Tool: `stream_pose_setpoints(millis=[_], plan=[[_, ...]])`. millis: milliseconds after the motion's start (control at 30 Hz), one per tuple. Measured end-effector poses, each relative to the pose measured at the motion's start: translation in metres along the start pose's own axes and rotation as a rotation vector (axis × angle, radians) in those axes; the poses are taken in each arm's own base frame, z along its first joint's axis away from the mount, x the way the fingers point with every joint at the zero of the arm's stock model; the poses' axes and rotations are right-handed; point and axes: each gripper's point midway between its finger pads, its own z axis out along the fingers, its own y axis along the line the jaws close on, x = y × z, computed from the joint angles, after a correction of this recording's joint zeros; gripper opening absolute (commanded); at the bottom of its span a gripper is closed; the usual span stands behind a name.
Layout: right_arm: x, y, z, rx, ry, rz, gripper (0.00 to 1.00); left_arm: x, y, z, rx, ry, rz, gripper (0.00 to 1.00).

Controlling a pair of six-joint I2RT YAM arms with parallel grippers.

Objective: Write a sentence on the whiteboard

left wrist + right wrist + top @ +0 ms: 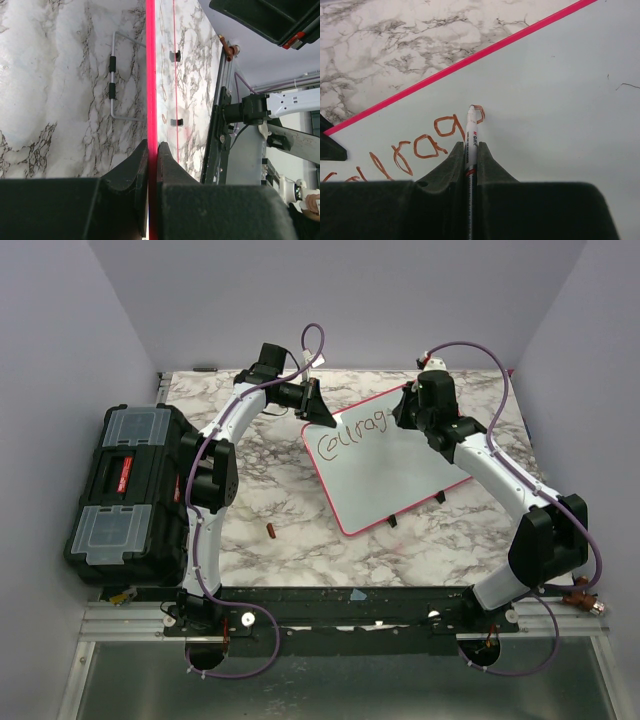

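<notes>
The marker (471, 131), pinched lengthwise in the right jaws, is set tip-forward at the end of the sentence (417, 146); the whiteboard (151, 75) is clamped edge-on by the left jaws.

On the whiteboard (400, 465), near the centre of the top view, handwritten lettering (350, 437) reads about "Collrag". In my right wrist view I can read only its end, "lrag", in orange-brown strokes at lower left, with a partial loop of a further letter beside it. The marker (470, 135) gripped in my right pincer (471, 146) carries small red print, too small to read. The toolbox (130, 485) at left bears a red label (124, 475), illegible.
</notes>
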Motion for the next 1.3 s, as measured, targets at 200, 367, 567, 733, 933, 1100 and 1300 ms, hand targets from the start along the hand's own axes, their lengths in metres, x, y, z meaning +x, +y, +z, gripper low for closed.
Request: stream_pose_setpoints(millis=[200,367,567,733,933,1100,1300], plan=[[0.001,0.004,0.001,-0.023,0.001,0.005,0.01,0.000,0.000,0.000,-0.001,0.000,0.000,0.00],[0.005,0.005,0.002,-0.035,0.001,0.006,0.01,0.000,0.001,0.000,-0.004,0.000,-0.003,0.00],[0.010,0.005,0.000,-0.045,0.004,0.009,0.01,0.001,0.002,-0.001,-0.005,0.000,-0.008,0.00],[0.013,0.005,-0.001,-0.048,0.008,0.008,0.01,0.000,0.001,-0.001,-0.005,-0.001,-0.009,0.00],[0.019,0.002,-0.005,-0.044,0.017,0.007,0.01,0.000,0.002,-0.001,-0.005,-0.001,-0.009,0.00],[0.024,0.000,-0.008,-0.040,0.024,0.004,0.01,0.000,0.002,0.000,-0.004,-0.001,-0.009,0.00],[0.025,-0.004,-0.009,-0.022,0.022,0.002,0.01,0.000,0.002,0.000,-0.004,-0.002,-0.007,0.00]])
